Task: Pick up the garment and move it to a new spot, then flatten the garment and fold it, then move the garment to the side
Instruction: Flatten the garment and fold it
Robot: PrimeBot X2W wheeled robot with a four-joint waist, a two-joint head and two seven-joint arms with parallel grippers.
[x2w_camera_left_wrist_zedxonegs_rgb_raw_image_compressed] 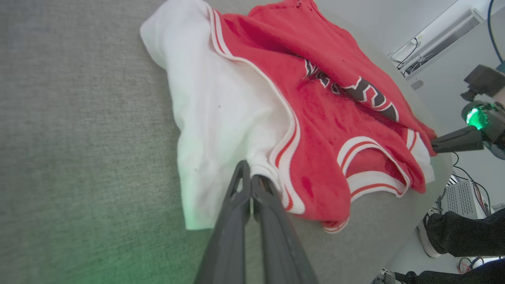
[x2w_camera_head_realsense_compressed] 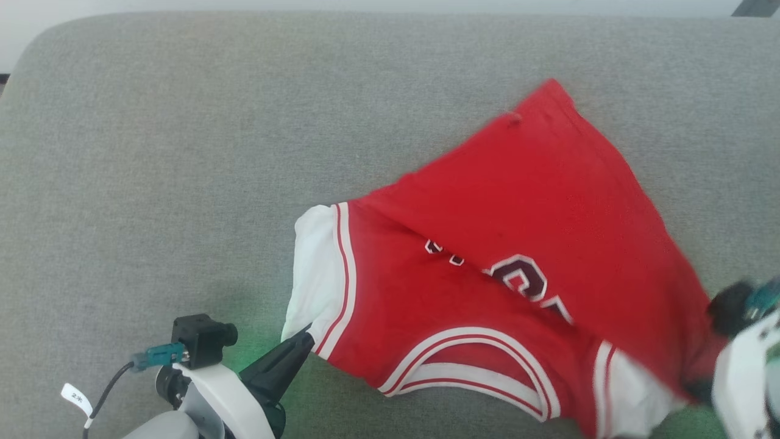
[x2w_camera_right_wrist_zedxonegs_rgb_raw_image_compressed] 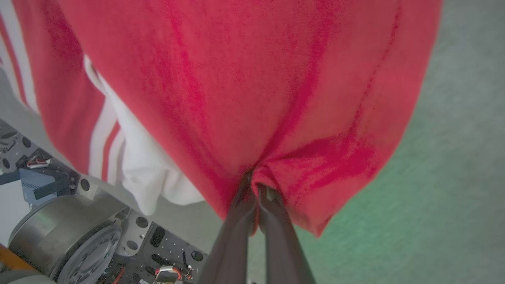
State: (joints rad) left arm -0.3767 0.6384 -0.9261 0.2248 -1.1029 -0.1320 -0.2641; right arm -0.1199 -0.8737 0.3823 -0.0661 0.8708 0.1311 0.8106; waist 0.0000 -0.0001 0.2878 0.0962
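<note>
The garment [x2w_camera_head_realsense_compressed: 499, 244], a red jersey with white sleeves, white stripe trim and black white-outlined letters, lies rumpled and partly folded over itself on the grey padded surface [x2w_camera_head_realsense_compressed: 183, 152]. My left gripper [x2w_camera_head_realsense_compressed: 304, 337] is at the lower left, shut on the bottom corner of the white sleeve [x2w_camera_left_wrist_zedxonegs_rgb_raw_image_compressed: 221, 118]; in the left wrist view the left gripper [x2w_camera_left_wrist_zedxonegs_rgb_raw_image_compressed: 250, 175] pinches the sleeve hem beside the striped trim. At the lower right, blurred, my right gripper [x2w_camera_head_realsense_compressed: 698, 384] holds the garment's red edge. In the right wrist view the right gripper [x2w_camera_right_wrist_zedxonegs_rgb_raw_image_compressed: 254, 183] is shut on a bunched fold of red cloth [x2w_camera_right_wrist_zedxonegs_rgb_raw_image_compressed: 256, 98].
The grey surface stretches wide to the left and far side; its near edge runs just under the garment. Beyond that edge the robot's base [x2w_camera_right_wrist_zedxonegs_rgb_raw_image_compressed: 59, 236] shows. A person's shoe and dark trouser leg [x2w_camera_left_wrist_zedxonegs_rgb_raw_image_compressed: 453, 232] stand by the surface's near right corner, near cables and equipment.
</note>
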